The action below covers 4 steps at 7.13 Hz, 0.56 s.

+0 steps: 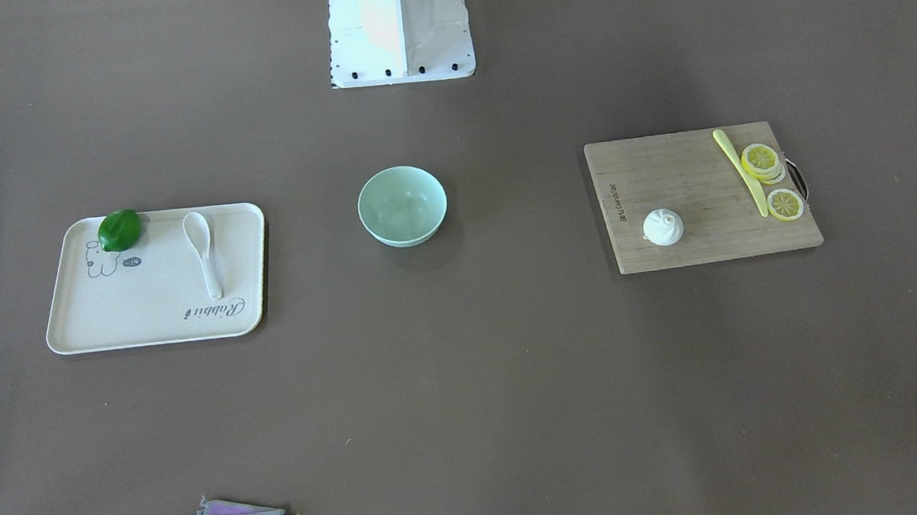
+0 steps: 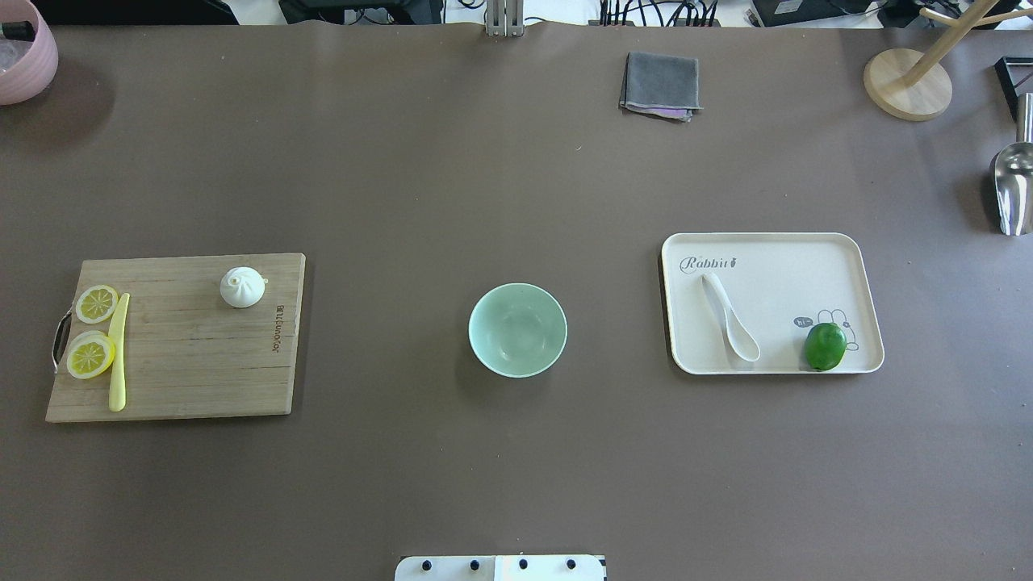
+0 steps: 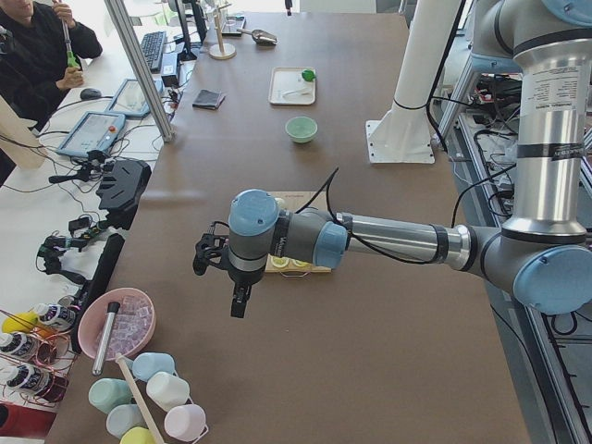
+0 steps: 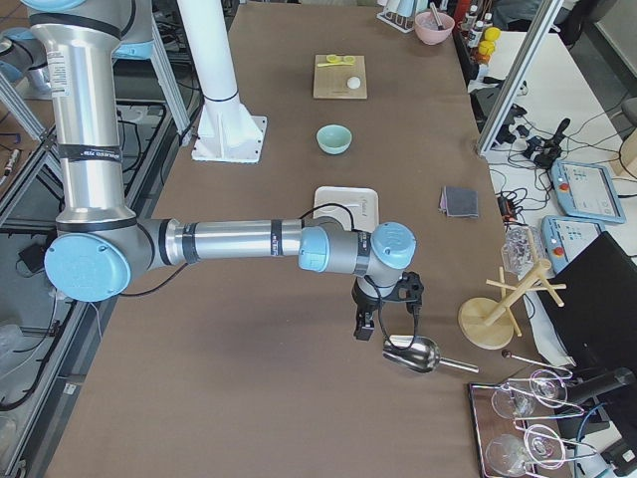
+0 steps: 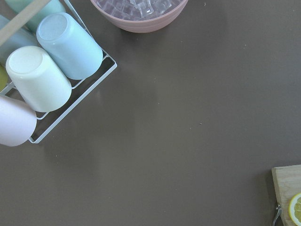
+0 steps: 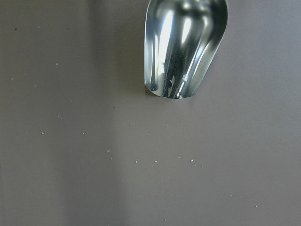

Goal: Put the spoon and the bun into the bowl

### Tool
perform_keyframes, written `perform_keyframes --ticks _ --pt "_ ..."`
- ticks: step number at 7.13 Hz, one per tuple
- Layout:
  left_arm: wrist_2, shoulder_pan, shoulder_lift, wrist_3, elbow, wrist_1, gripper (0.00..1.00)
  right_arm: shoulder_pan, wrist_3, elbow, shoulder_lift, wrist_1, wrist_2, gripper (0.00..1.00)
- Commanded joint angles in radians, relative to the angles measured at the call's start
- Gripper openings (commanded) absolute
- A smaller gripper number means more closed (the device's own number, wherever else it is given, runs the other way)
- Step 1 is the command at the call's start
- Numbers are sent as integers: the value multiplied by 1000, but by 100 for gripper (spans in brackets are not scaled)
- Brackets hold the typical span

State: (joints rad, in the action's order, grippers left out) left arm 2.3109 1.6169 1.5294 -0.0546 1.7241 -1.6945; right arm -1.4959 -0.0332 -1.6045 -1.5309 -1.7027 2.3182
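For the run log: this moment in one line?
spoon on tray; bun on cutting board; bowl empty; left end effector, right end effector: far off, state unclear

A broad bench (image 2: 516,161) under matte brown sheeting filled the middle of the room. Along one long side stood a white desk (image 3: 28,213) strewn with cables, set behind a slanted aluminium post (image 3: 141,69). Soft, even light fell from above and left only faint shadows on the brown surface.
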Motion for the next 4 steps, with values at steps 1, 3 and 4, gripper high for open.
perform_keyframes --ticks 1,3,4 --pt "2 0 -5 4 2 -5 98 0 -1 -5 1 0 3 100" --pt "-5 -3 6 -1 0 1 98 0 -2 -5 5 2 3 100" --pt "-4 -3 5 -1 3 1 98 0 -2 -6 5 2 4 100"
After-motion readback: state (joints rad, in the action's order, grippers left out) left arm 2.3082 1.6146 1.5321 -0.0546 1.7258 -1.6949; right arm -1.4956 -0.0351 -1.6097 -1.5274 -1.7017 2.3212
